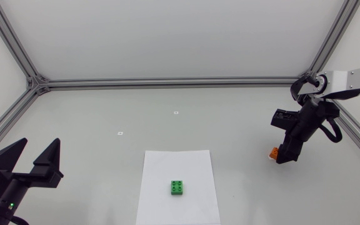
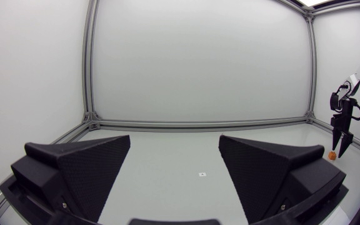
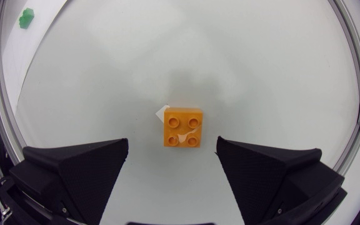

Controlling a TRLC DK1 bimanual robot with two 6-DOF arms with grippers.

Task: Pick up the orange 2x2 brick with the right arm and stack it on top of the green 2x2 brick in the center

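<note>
At the right side of the worktop, the right gripper hangs nose-down over the orange 2x2 brick. Its fingers are spread wide and touch nothing. From the wrist camera the brick lies studs-up, just ahead of the gap between them and squared up with it. One corner sits on a small white tag.

To take the brick cleanly, I'd say the wrist should stay turned as it is, so the fingers meet two opposite flat sides. It should then drop straight down until the tips straddle the brick, and close low on its walls rather than on the studs.

The green 2x2 brick waits well apart, on a white sheet at the centre. Nothing stands on the way between the two bricks, only two small marks further back. The sheet may slide if the brick is pressed down at a slant.

The left gripper rests at its own corner with its fingers apart, far from the path.
</note>
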